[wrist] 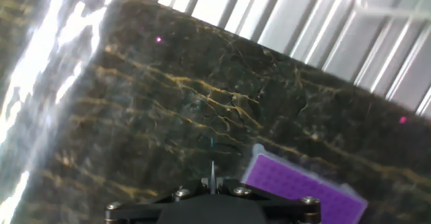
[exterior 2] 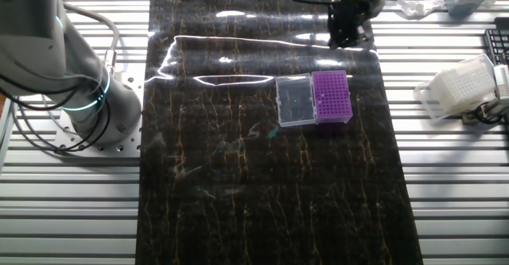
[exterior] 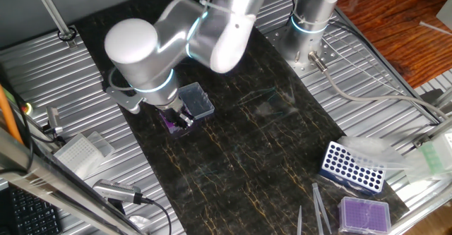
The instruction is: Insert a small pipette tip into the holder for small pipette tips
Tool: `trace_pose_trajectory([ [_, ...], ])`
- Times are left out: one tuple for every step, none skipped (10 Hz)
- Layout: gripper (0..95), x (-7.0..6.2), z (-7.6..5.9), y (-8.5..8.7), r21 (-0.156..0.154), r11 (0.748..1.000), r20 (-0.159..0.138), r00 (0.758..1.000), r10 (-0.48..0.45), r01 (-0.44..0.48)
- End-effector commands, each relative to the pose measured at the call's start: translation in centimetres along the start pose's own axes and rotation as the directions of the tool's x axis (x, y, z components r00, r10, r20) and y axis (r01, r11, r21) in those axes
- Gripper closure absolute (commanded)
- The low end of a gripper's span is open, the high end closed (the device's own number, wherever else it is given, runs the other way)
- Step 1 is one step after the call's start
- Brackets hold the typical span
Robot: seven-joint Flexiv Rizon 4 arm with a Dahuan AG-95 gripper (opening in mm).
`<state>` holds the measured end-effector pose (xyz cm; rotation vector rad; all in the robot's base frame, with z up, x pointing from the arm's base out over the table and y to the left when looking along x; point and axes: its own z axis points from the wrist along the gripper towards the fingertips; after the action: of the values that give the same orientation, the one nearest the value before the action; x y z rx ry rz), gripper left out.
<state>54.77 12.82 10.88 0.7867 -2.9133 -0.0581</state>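
Note:
The deep-purple holder [exterior 2: 332,96] lies on the dark marbled mat with its clear lid flap [exterior 2: 294,100] open to one side. It also shows in the first fixed view [exterior: 171,126], mostly hidden under the hand, and in the hand view [wrist: 296,187] at the lower right. My gripper [wrist: 212,181] is shut on the small pipette tip [wrist: 212,168], a thin clear sliver that points down from between the jaws. The tip hangs above the mat, just left of the holder's near corner. The gripper [exterior: 176,116] hovers over the mat beside the holder; in the other fixed view it [exterior 2: 347,20] shows as a dark shape.
A blue rack with a white top and dark holes [exterior: 353,166], a paler purple box [exterior: 364,214] and grey pointed sticks [exterior: 318,203] lie at one corner of the mat. A white tip box [exterior 2: 461,86] sits on the ribbed metal table. The arm's base [exterior 2: 79,98] stands beside the mat.

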Motion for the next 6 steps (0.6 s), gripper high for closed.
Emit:
trace_pose_trajectory([
  [95.0, 0.9, -1.7, -1.4, 0.010, 0.994, -0.003, 0.994, -0.109, 0.109],
  [95.0, 1.8, -2.2, -1.9, 0.011, 0.992, -0.002, 0.992, -0.123, 0.123],
  [95.0, 2.7, -2.6, -2.4, 0.016, 0.992, -0.001, 0.992, -0.128, 0.128],
  [95.0, 3.4, -2.9, -2.9, 0.021, 0.990, -0.004, 0.990, -0.140, 0.141],
  [95.0, 4.1, -3.3, -3.5, 0.030, 0.989, -0.009, 0.989, -0.148, 0.148],
  [95.0, 4.9, -3.7, -4.2, 0.042, 0.986, -0.017, 0.987, -0.161, 0.162],
])
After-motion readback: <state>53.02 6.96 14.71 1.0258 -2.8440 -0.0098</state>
